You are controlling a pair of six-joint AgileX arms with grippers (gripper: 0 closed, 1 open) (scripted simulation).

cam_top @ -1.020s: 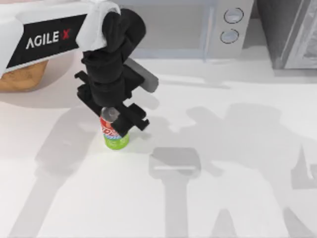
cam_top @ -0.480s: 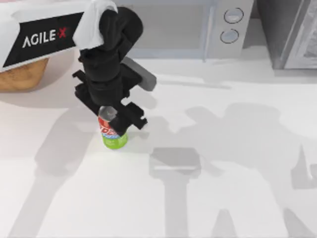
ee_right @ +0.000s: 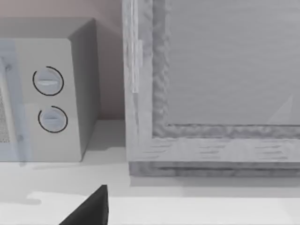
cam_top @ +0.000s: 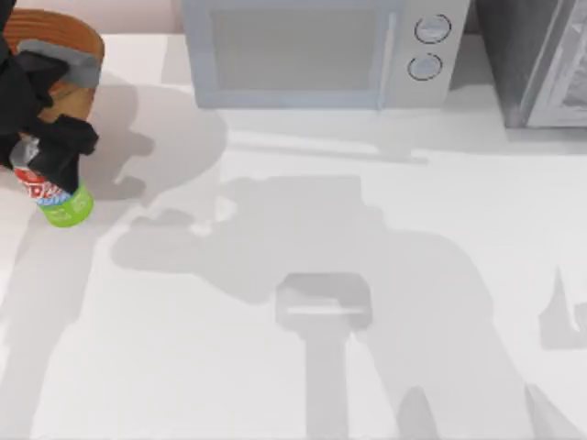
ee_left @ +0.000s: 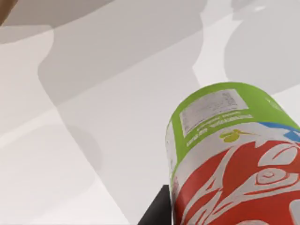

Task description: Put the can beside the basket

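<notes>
Can (cam_top: 57, 193) now far left beside basket (cam_top: 64, 37), in left hand (cam_top: 50, 156).

You have the can (cam_top: 55, 194), red above with white lettering and green below, tilted at the bench's far left just in front of the orange-brown wicker basket (cam_top: 69, 37), whose rim curves by the back-left corner.

A microwave (cam_top: 321, 53) stands at the back of the white table (cam_top: 367, 275).
</notes>
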